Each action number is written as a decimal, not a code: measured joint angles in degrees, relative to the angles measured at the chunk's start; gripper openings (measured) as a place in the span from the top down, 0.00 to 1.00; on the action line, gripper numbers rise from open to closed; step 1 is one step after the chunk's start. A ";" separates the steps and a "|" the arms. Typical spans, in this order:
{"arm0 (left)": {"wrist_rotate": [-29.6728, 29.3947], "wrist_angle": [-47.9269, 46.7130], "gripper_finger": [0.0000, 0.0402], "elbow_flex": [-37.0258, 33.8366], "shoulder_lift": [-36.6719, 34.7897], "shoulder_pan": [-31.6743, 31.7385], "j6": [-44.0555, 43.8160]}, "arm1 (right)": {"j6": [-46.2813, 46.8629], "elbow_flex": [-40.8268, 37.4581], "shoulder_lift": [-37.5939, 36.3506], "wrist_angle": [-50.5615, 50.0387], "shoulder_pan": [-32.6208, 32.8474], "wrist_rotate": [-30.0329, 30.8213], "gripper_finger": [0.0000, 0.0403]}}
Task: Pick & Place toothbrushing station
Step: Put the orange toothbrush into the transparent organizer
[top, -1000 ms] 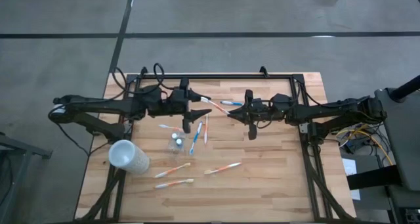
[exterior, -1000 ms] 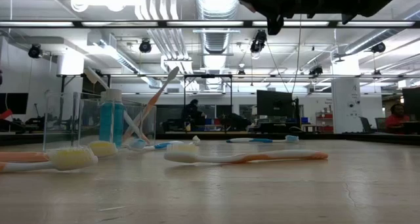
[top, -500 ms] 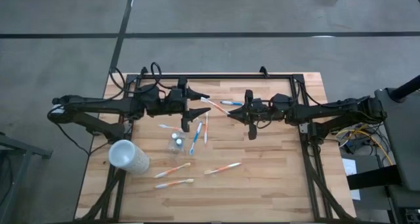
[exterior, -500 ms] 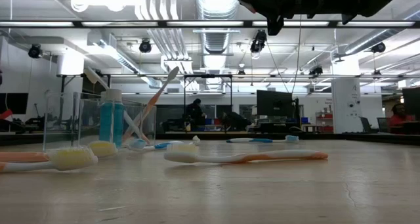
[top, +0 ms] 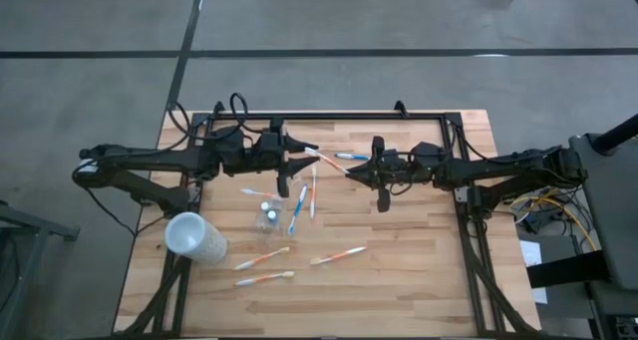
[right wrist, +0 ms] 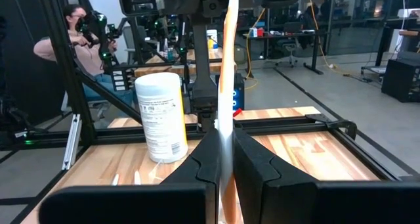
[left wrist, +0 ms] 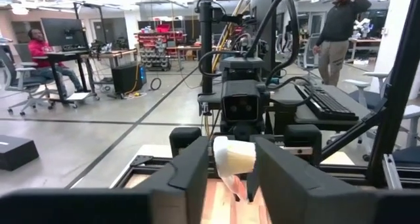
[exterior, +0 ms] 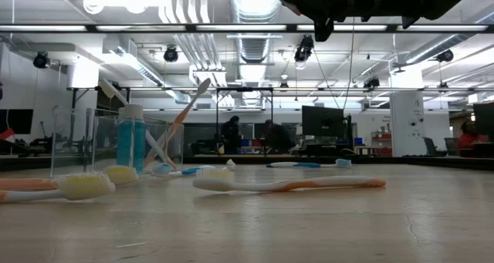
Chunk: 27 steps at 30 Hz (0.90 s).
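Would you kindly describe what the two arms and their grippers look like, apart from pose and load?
Both arms are dark, slim and jointed. Black cables loop near the left arm's base; yellow and other wiring shows by the right arm's base. Each gripper, left and right, has two broad, flat-faced black fingers. No markings are visible.

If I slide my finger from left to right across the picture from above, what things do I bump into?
White labelled canister → clear tumbler → left gripper → toothbrush held by the right gripper → right gripper.
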 joint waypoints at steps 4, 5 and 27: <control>-0.55 0.02 0.81 0.00 0.00 0.05 0.15 | -0.01 0.00 0.00 -0.06 -0.04 0.17 0.96; -0.73 0.00 0.83 0.00 0.00 0.07 0.28 | -0.02 0.00 0.00 -0.04 -0.07 0.16 0.96; -0.83 -1.16 0.89 0.00 0.03 0.33 0.55 | 5.20 0.00 0.02 0.05 0.02 0.39 0.81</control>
